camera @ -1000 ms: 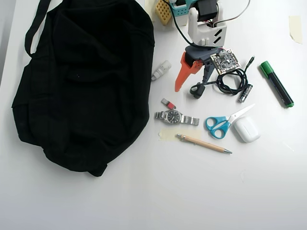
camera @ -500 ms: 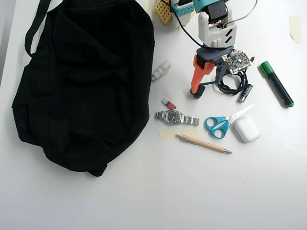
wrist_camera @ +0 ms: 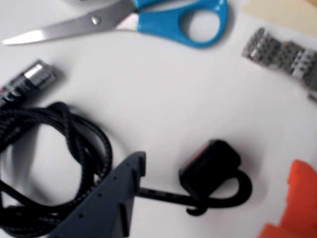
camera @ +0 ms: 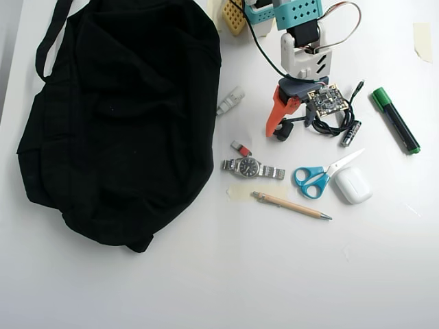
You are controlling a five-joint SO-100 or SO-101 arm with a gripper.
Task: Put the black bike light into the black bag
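The black bike light (wrist_camera: 210,166) lies on the white table, its thin strap tail running left under my dark finger (wrist_camera: 116,196). My gripper (wrist_camera: 218,166) is open; the dark finger is left of the light and the orange finger (wrist_camera: 297,198) is right of it, so the light sits between them, untouched. In the overhead view the gripper (camera: 289,127) hangs over the light (camera: 282,133), right of the big black bag (camera: 123,116). The bag lies flat at the left with its strap at the top left.
A coiled black cable (wrist_camera: 49,163) and a small metal cylinder (wrist_camera: 29,79) lie just left of the light. Blue scissors (wrist_camera: 148,20) and a steel watch (wrist_camera: 287,54) lie beyond. The overhead view shows a green marker (camera: 396,120), a white case (camera: 354,185) and a pen (camera: 291,204).
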